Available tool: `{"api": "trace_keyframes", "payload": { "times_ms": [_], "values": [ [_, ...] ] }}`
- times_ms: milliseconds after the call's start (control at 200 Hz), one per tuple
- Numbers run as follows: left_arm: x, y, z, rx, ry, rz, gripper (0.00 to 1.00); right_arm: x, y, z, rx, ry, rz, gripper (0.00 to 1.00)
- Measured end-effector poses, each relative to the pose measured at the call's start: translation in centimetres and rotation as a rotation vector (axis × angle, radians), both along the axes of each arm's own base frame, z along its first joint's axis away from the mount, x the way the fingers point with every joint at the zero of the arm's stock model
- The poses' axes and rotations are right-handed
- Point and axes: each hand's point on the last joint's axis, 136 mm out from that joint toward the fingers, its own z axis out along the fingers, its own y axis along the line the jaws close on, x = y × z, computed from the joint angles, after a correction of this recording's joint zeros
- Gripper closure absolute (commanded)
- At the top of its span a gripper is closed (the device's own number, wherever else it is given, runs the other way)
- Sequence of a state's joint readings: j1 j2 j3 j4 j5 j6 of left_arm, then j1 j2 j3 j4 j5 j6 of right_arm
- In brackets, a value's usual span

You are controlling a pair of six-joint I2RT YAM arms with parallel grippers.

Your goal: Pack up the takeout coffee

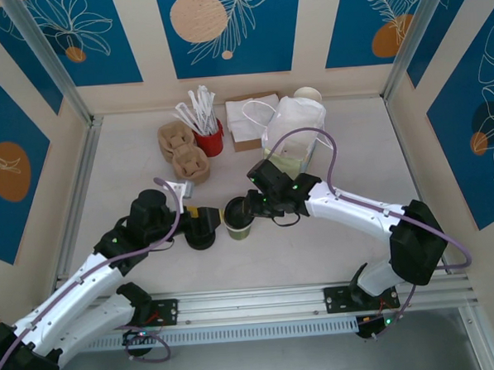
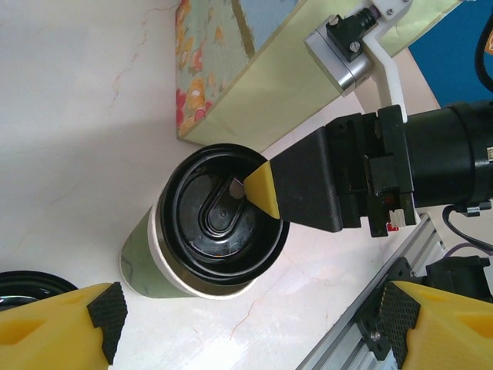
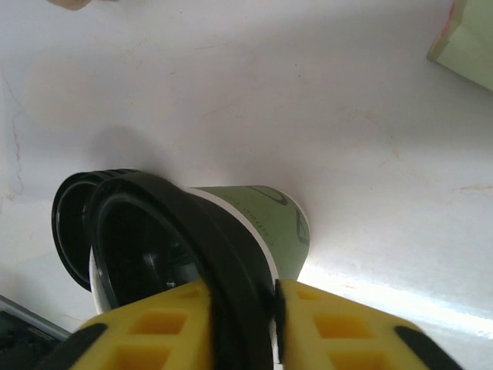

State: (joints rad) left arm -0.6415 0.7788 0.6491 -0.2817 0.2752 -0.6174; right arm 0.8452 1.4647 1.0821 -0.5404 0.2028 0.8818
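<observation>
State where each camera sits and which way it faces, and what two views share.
Top external: above and behind the robot, looking down on the table; left arm and right arm show.
Left wrist: on the left arm, looking down onto the takeout coffee; the open left gripper shows yellow fingers at the bottom corners.
Right wrist: on the right arm, looking down at a slant onto the table; the right gripper pinches the rim of the black lid.
Shared: both wrist views show the coffee and lid.

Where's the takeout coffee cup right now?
In the top view the takeout coffee stands front-centre on the table, just right of the pile of black lids, with the right gripper pinching the rim of its black lid.
</observation>
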Motion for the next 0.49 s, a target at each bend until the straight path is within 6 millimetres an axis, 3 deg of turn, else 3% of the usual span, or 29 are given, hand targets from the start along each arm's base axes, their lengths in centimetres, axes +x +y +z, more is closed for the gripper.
{"api": "trace_keyframes", "payload": {
  "times_ms": [390,495],
  "values": [
    [0.0,0.1,0.1,0.003,-0.009,-0.002,0.10,0.0,-0.1,1.1,-0.011,-0.008,0.019,0.93],
    [-0.2,0.1,0.5,0.026,-0.048,-0.033,0.10,-0.4,-0.4,2.1,-0.009,-0.015,0.026,0.95]
  ]
}}
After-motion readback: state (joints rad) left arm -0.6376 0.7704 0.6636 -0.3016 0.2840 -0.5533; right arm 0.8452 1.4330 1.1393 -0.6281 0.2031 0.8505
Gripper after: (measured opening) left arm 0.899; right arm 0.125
